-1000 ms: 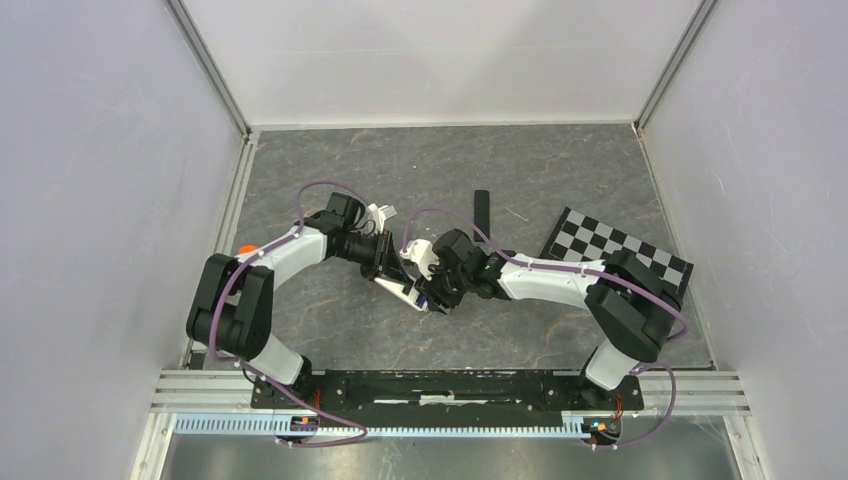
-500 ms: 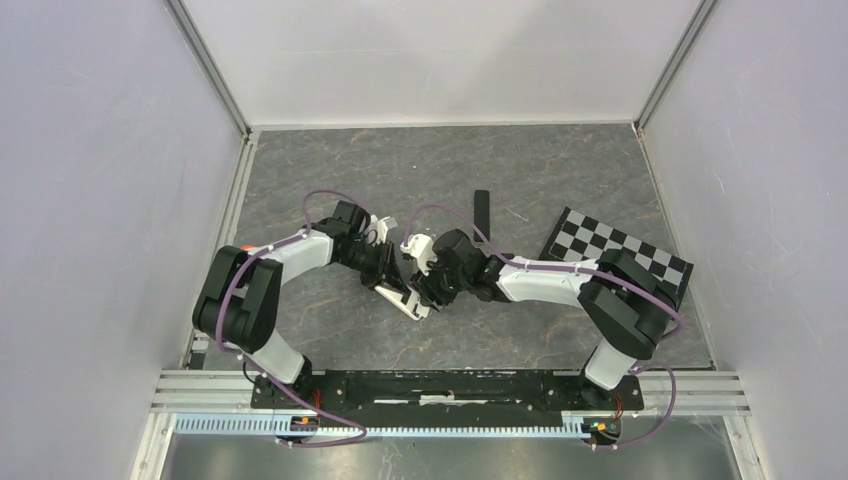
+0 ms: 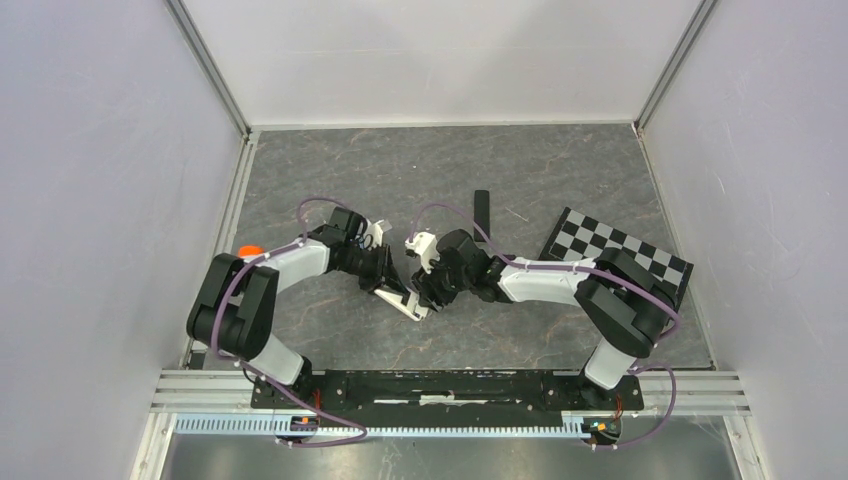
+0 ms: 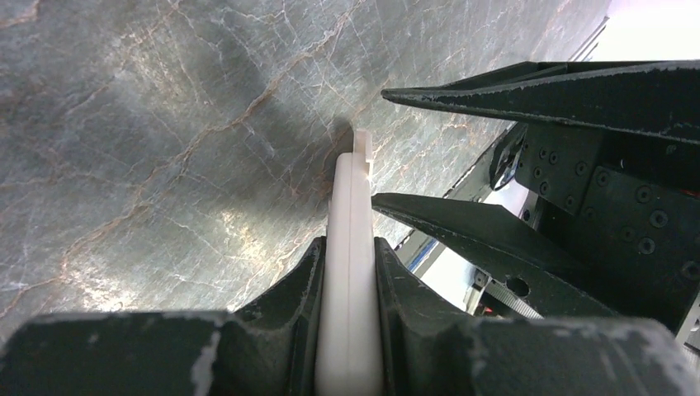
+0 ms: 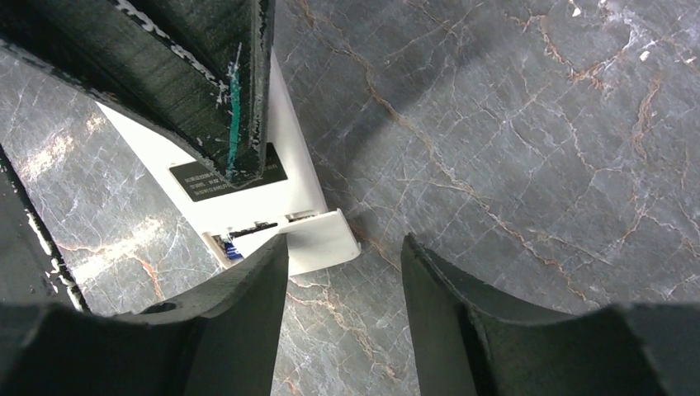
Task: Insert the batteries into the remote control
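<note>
Clamping the remote control [image 4: 350, 272] on edge, the left gripper [image 3: 390, 280] sits left of centre in the overhead view, its jaws closed on the two broad faces of the white body. This hold appears meant to brace the body against the table [image 3: 520, 170] and to present its open end to the other arm. In the left wrist view the slab runs away from the camera between the fingers, and its far tip touches the stone-patterned surface.

Just right of it, the right gripper [image 5: 345, 247] hovers at the remote's lower end with jaws apart and nothing held. In the right wrist view the white end piece lies between its fingers [image 5: 248, 313], next to the compartment opening. A small blue tip shows in that opening at lower left of the frame. It is judged to be one of the batteries [image 5: 233, 247], seated or partly seated. How many cells are loaded cannot be told, and no other cell shows in any view.

Further right, a black bar [image 3: 482, 210] and a checkerboard card [image 3: 618, 248] lie well apart from the work.
</note>
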`<state>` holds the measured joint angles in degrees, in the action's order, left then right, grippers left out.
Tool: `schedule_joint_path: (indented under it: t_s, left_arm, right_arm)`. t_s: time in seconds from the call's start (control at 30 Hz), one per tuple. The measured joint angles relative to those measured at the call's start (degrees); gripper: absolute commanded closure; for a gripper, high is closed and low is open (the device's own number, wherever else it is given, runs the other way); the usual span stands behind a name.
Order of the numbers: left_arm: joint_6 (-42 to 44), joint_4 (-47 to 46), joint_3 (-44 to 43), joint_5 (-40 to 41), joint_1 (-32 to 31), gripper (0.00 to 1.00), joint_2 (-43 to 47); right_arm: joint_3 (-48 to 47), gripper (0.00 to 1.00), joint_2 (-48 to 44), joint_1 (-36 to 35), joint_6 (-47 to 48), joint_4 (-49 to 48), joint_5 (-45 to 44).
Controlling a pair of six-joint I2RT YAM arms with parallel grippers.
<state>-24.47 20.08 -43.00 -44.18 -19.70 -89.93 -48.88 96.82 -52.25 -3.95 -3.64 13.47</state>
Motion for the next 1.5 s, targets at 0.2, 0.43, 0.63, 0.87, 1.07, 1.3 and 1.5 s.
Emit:
schedule_joint_path:
  t_s: [0.2,0.43,0.63,0.87,1.07,1.3,1.5]
  left_arm:
    - [-1.05,-2.01,1.84,2.86,-0.24,0.98,3.04]
    - [-4.81,-8.15,6.86,4.46,-0.42,0.98,7.32]
    - [-5.92,-9.73,7.93,3.69,-0.46,0.98,7.80]
    - [-5.90,-9.14,7.87,3.56,-0.48,0.98,7.67]
    - [-5.92,-8.79,7.23,3.41,-0.57,0.98,7.04]
    - [-5.92,-8.52,7.17,3.52,-0.59,0.98,7.04]
    - [-5.95,-8.31,7.17,3.89,-0.63,0.98,7.39]
  right_arm:
    - [0.81,0.44,0.00,0.15,-1.53,-0.44,0.85]
    - [3.32,0.45,0.00,2.43,-7.91,-3.19,4.35]
    - [4.83,0.38,0.00,3.23,-11.30,-6.56,5.40]
    - [5.68,0.25,-1.42,3.74,-14.56,-7.93,4.72]
    - [5.68,0.22,-6.60,5.81,-21.05,-4.90,-0.20]
    - [3.28,0.29,-7.30,7.78,-29.11,7.82,-4.94]
    - [7.34,0.35,-7.74,8.13,-35.98,7.23,-0.79]
